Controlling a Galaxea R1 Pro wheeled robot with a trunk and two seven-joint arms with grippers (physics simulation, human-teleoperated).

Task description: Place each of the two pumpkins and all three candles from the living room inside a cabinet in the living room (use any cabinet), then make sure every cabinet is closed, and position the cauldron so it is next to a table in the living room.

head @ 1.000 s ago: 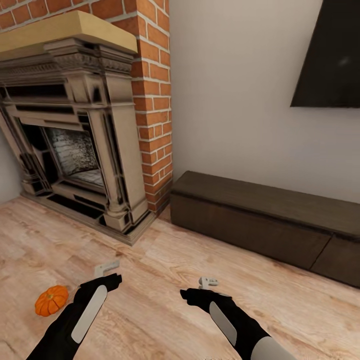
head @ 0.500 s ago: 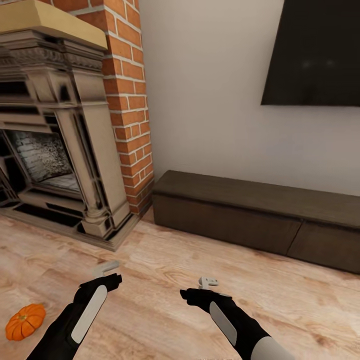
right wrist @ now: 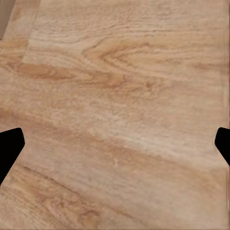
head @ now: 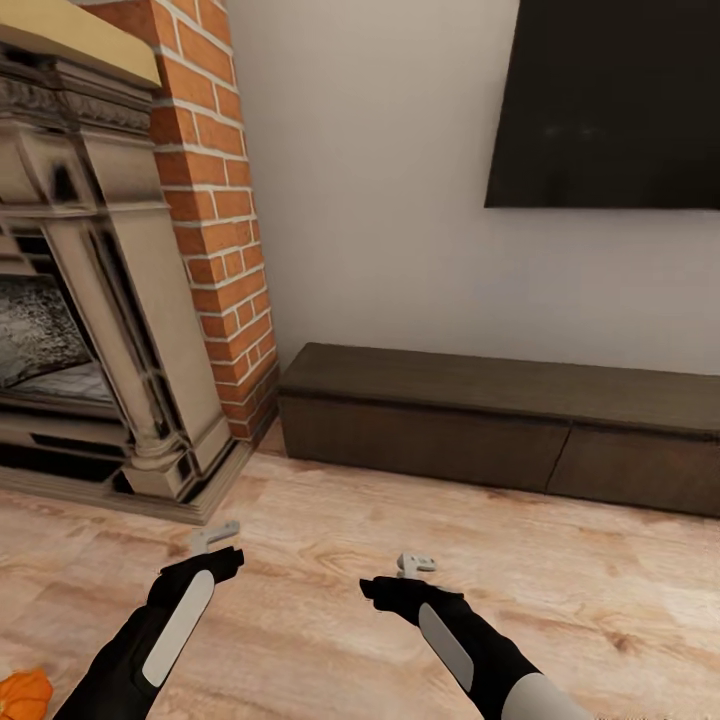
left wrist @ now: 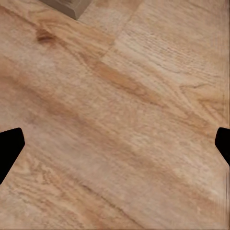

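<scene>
Both grippers, left and right, we hold wide apart and empty over wood floor. 1 pumpkin lies beside our left arm; the cabinet stands shut along the wall.
</scene>
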